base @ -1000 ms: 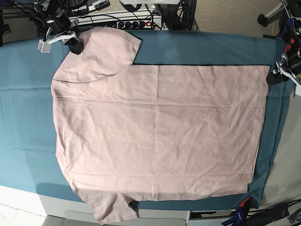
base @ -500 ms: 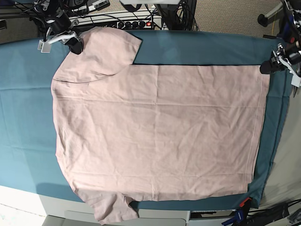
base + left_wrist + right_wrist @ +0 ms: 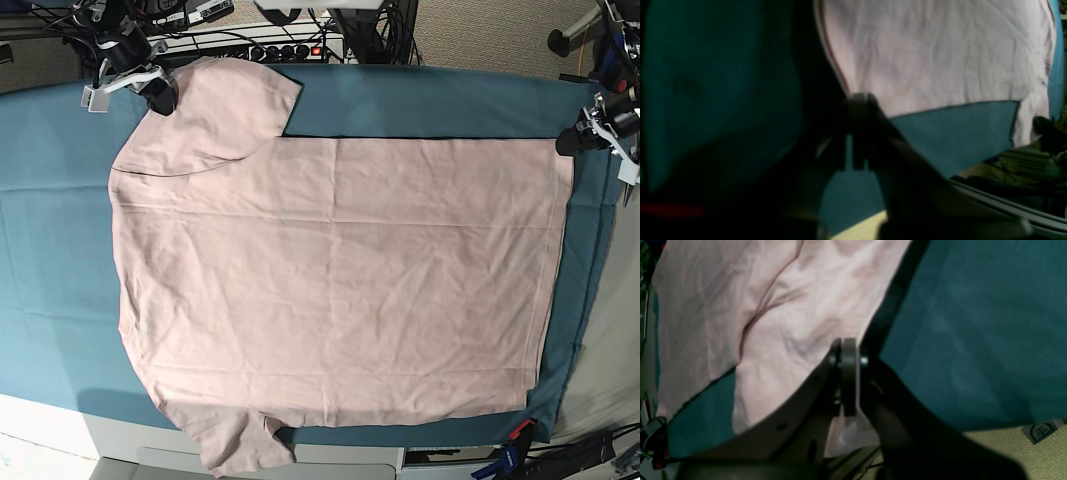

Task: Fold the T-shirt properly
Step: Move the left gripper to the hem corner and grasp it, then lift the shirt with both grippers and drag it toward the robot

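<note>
My left gripper [image 3: 566,143] sits at the far corner of the T-shirt [image 3: 330,280], base view's right edge; jaws pressed together w/ the pink hem corner pinched btwn them, as the left wrist view shows: fingertips [image 3: 858,103] meet right where the hem line and the shirt's side edge come together, teal tablecloth [image 3: 716,83] on both sides of them. My right gripper [image 3: 160,97] is at the opposite end, base view's upper left, jaws also tight together, clamped on the edge of the upper sleeve [image 3: 235,100]; in the right wrist view the two pads [image 3: 848,373] are closed flat w/ pink fabric running in btwn and bunching into soft folds just beyond. Sleeve is lifted a bit there, w/ a dark shadow line along its edge. Outward from both grips: shirt lies spread flat across the tablecloth, plain side up, lightly creased, collar end toward base view's left, hem toward the right. Second sleeve [image 3: 235,445] hangs past the near table edge at bottom left. Cloth's right side drapes off the table, w/ a clip [image 3: 519,432] on it near the bottom right corner. Cables & gear [image 3: 260,40] behind the far edge.
</note>
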Controlling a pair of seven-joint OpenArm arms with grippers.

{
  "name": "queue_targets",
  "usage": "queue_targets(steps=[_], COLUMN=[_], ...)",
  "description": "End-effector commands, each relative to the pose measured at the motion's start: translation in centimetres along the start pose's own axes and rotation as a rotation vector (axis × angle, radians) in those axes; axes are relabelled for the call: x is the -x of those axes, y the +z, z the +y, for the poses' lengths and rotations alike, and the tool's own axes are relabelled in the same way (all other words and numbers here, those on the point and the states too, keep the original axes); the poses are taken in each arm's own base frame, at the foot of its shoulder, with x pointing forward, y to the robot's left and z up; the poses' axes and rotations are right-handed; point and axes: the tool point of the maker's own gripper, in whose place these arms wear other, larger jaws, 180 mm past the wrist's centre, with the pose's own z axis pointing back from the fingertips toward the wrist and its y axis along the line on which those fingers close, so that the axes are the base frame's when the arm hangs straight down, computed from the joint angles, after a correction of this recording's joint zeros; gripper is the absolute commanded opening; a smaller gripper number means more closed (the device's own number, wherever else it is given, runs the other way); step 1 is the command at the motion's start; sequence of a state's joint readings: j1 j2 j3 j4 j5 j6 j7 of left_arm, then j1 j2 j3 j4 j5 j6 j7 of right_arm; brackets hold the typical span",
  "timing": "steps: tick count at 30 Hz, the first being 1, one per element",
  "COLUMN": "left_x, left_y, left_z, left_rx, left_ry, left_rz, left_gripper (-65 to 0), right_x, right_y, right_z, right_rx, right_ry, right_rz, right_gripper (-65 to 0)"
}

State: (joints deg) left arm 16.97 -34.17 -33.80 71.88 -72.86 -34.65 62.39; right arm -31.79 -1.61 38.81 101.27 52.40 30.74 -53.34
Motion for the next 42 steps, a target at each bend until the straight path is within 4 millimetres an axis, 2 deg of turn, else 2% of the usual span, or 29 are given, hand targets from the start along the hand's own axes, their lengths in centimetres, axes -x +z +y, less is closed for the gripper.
queue_targets(steps=[1,3,12,17,25,32,42], left_x=[0.1,0.6,2.7,5.2,8.5,11.8,11.4], left_y=[0.6,1.2,4.4,5.5,7.0,8.5,8.6], left_z=[-0.1,-0.3,0.4,0.5,-0.3,-0.3,-0.2], left_rx=[0.006,0.027,0.039,0.024,0.02,0.008,0.005], left_ry=[-0.003,-0.013,0.041,0.059,0.03,0.049,0.045], left_rz=[0.021,0.037,0.056,0.119,0.213,0.301,0.286], left_gripper=[-65.0,-65.0,-65.0,-65.0,-65.0,-65.0,-65.0], right_x=[0.0,0.1,-1.5,-0.9,1.0,1.8,1.9], right_y=[0.5,1.3,6.6,9.1,12.4,13.2,13.2], right_z=[0.1,0.1,0.7,-0.2,-2.0,-2.4,-2.3], right_rx=[0.001,0.009,0.083,0.135,0.207,0.223,0.22], right_ry=[0.031,0.057,0.25,0.257,0.23,0.222,0.218], right_rz=[0.016,0.031,0.053,0.088,0.173,0.207,0.215], right_gripper=[-65.0,-65.0,-65.0,-65.0,-65.0,-65.0,-65.0])
